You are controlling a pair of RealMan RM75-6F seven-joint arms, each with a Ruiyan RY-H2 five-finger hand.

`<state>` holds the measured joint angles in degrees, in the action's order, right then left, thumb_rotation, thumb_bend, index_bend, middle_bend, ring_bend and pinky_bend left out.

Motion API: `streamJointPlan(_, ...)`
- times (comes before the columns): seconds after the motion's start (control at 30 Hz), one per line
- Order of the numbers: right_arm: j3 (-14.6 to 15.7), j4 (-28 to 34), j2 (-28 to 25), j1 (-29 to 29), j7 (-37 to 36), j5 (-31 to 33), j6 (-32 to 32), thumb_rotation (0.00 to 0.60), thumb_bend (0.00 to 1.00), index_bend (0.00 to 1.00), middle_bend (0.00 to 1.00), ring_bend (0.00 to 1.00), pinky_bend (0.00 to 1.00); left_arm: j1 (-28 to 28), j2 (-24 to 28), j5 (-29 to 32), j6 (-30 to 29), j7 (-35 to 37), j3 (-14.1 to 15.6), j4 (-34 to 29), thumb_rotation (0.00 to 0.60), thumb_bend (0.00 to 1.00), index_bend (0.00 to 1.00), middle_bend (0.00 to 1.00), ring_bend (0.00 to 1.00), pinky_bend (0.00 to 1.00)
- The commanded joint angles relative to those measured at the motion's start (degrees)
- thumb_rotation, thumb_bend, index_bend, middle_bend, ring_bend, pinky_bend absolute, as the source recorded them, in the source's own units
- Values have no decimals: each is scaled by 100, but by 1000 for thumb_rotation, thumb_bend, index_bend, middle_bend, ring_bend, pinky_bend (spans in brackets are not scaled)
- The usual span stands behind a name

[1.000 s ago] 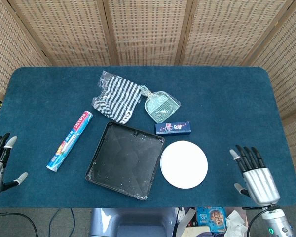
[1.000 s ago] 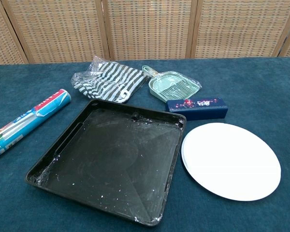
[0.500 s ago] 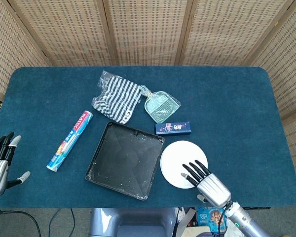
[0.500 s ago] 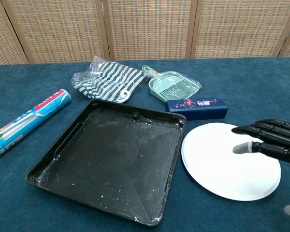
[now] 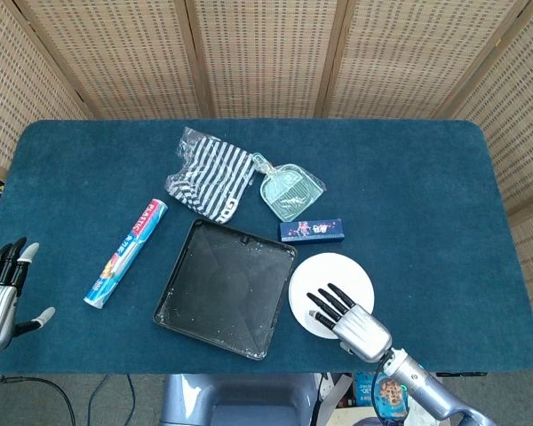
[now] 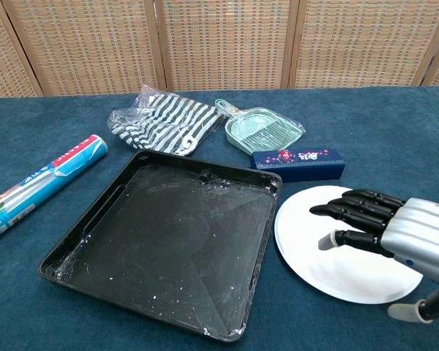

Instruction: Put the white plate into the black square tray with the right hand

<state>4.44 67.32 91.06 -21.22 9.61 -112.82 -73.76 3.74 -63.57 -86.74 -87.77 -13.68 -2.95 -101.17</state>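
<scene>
The white plate point(image 5: 338, 277) point(image 6: 311, 243) lies flat on the blue cloth, just right of the black square tray point(image 5: 224, 286) point(image 6: 168, 240). My right hand point(image 5: 349, 323) point(image 6: 395, 238) hovers over the plate's near right part, fingers apart and stretched out toward the tray, holding nothing. Whether it touches the plate is unclear. My left hand point(image 5: 0, 291) rests open at the table's near left corner, seen only in the head view.
A blue box point(image 5: 311, 230) point(image 6: 298, 161) lies just behind the plate. A green dustpan point(image 5: 290, 193) point(image 6: 265, 130), a striped bag point(image 5: 211, 175) point(image 6: 161, 121) and a roll of plastic wrap point(image 5: 124, 252) point(image 6: 40, 184) lie behind and left of the tray.
My right hand has swept from the table's right edge leftward over the plate, its fingers now reaching further toward the tray. The plate and left hand stay put.
</scene>
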Motion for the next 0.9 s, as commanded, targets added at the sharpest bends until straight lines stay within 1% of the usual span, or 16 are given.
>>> streamJointPlan(0.03, 34, -112, 73, -45, 12, 58, 44, 600, 0, 205, 0, 0, 0, 4, -8, 11, 6, -17, -1, -1, 600, 0, 0, 0, 0, 0)
streamJointPlan(0.2, 50, -263, 156, -97, 39, 102, 38, 600, 23, 213, 0, 0, 0, 8, -18, 38, 11, -33, -7, 2, 600, 0, 0, 0, 0, 0)
streamJointPlan(0.3, 26, -326, 213, -144, 26, 178, 67, 600, 74, 223, 0, 0, 0, 15, -29, 63, 25, -49, -12, 7, 600, 0, 0, 0, 0, 0)
streamJointPlan(0.47, -39, -446, 326, -184, 9, 309, -19, 600, 269, 248, 0, 0, 11, 25, -44, 104, 48, -66, -17, 11, 600, 0, 0, 0, 0, 0)
streamJointPlan(0.53, -78, -473, 355, -187, -26, 368, -87, 600, 301, 249, 0, 0, 12, 29, -48, 118, 55, -72, -20, 15, 600, 0, 0, 0, 0, 0)
streamJointPlan(0.8, -208, -567, 383, -254, 47, 576, -168, 600, 306, 250, 0, 0, 25, 45, -67, 135, 75, -110, -16, 14, 600, 0, 0, 0, 0, 0)
streamJointPlan(0.9, -277, -684, 436, -270, 182, 638, -203, 600, 318, 282, 0, 0, 30, 45, -71, 138, 76, -116, -13, 13, 600, 0, 0, 0, 0, 0)
